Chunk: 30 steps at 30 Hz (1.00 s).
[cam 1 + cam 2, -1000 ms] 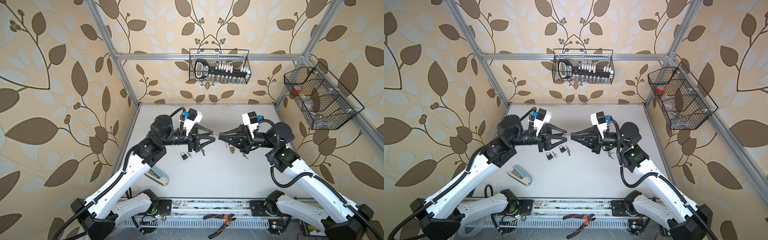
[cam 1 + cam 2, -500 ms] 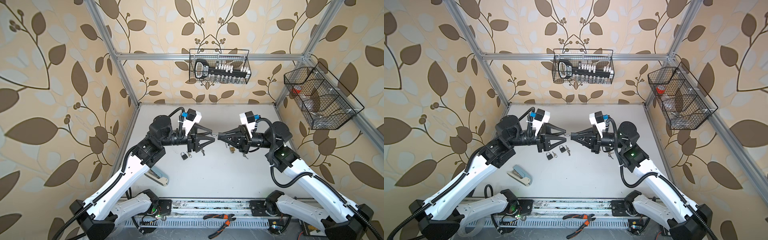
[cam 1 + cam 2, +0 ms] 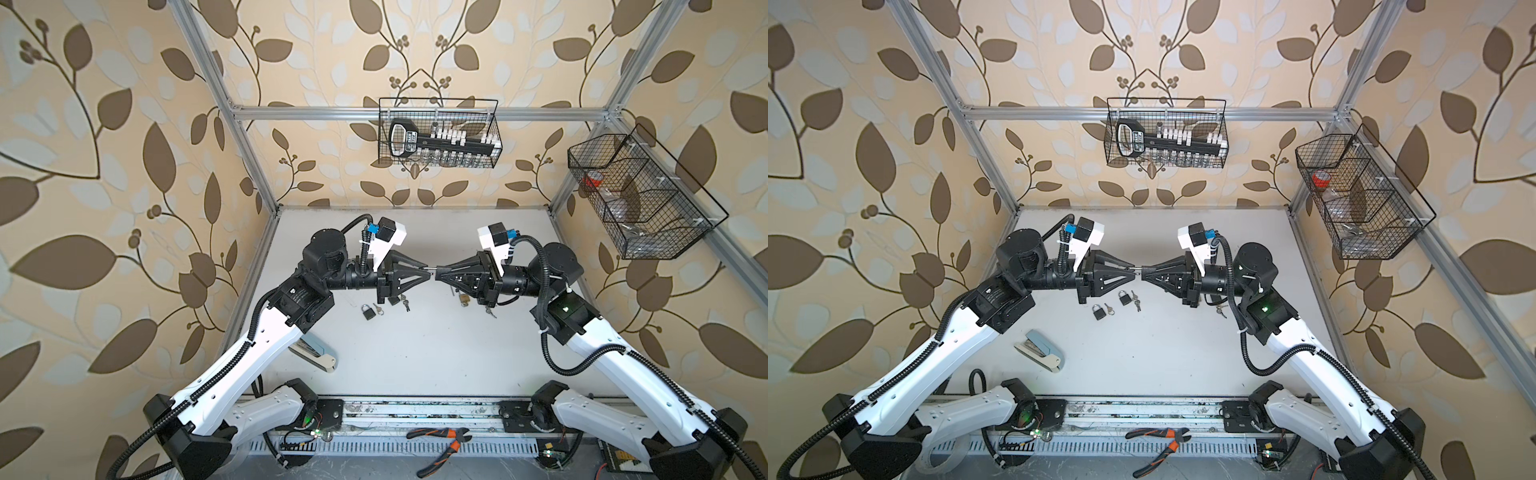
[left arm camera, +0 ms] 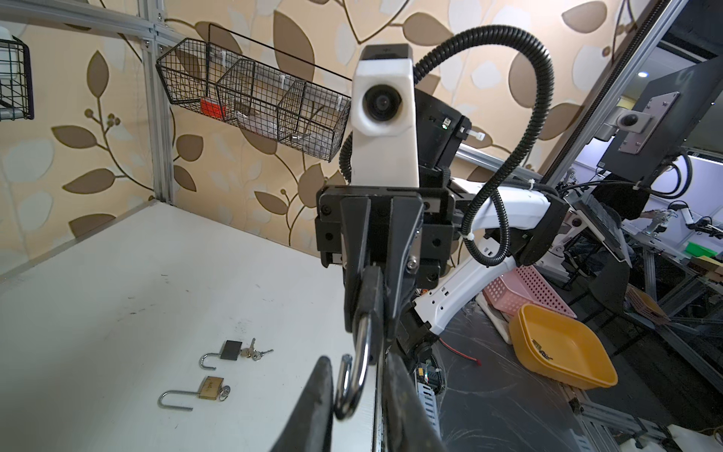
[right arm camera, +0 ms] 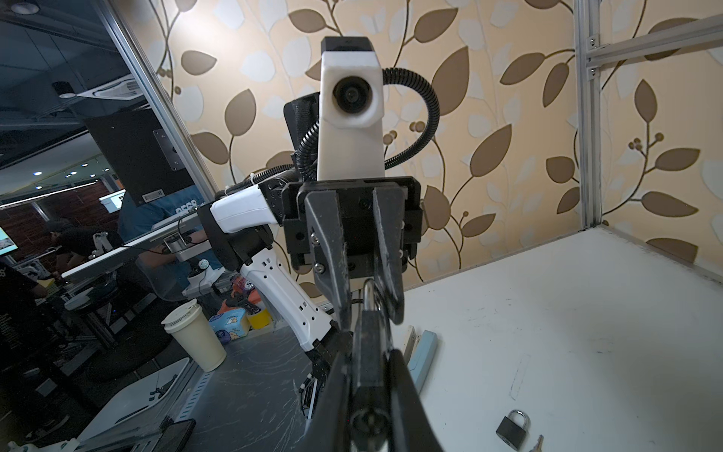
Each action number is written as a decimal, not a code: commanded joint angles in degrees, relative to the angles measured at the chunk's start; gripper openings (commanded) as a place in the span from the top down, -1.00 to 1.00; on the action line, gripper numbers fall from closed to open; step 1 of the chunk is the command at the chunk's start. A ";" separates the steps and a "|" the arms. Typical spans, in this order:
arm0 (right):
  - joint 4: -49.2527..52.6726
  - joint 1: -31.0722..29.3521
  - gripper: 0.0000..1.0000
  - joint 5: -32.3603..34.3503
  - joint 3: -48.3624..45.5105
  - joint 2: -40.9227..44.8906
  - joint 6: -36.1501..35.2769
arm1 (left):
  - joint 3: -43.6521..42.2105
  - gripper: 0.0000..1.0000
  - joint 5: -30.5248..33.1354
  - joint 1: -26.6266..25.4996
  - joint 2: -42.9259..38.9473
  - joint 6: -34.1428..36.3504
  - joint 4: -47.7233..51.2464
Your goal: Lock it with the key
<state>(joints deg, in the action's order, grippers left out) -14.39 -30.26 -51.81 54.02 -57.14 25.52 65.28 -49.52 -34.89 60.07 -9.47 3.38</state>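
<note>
Both grippers meet tip to tip above the middle of the table. My right gripper (image 3: pixel 436 275) (image 5: pixel 367 354) is shut on the body of a black padlock (image 5: pixel 369 344). Its open steel shackle (image 4: pixel 362 352) points at my left gripper (image 3: pixel 429 270) (image 4: pixel 358 358). The left jaws stand narrowly round the shackle: one finger touches its free end and a small gap shows at the other finger. The lock's keyhole end (image 5: pixel 364 426) faces the right wrist camera, and I cannot tell whether a key sits in it. Loose keys (image 3: pixel 1136 305) lie on the table.
Two shut black padlocks (image 3: pixel 1099 311) (image 3: pixel 1123 297) lie under the left gripper. An open brass padlock (image 4: pixel 211 387) and an open black one (image 4: pixel 231 350) with keys lie under the right gripper. A stapler (image 3: pixel 1040 355) lies front left. Wire baskets (image 3: pixel 438 137) (image 3: pixel 640 199) hang on the walls.
My left gripper's jaws have narrowed round the shackle. Both arms have barely moved, and the right gripper keeps its hold on the padlock.
</note>
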 commanded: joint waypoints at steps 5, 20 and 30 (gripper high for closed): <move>-0.26 -0.21 1.00 0.83 2.35 0.26 0.03 | 1.52 0.79 -2.38 -0.27 -0.75 -0.54 -2.85; -1.13 -0.23 1.00 1.96 2.36 1.07 0.23 | 0.65 0.62 -1.74 -0.43 -1.01 -0.64 -3.03; 0.31 -0.23 1.00 3.10 2.49 0.73 -1.52 | 0.64 1.00 -1.89 -0.40 -1.36 -0.90 -3.02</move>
<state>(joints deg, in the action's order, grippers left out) -13.87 -30.39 -50.74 54.50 -56.80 25.32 65.25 -50.09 -34.89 60.05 -10.68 2.72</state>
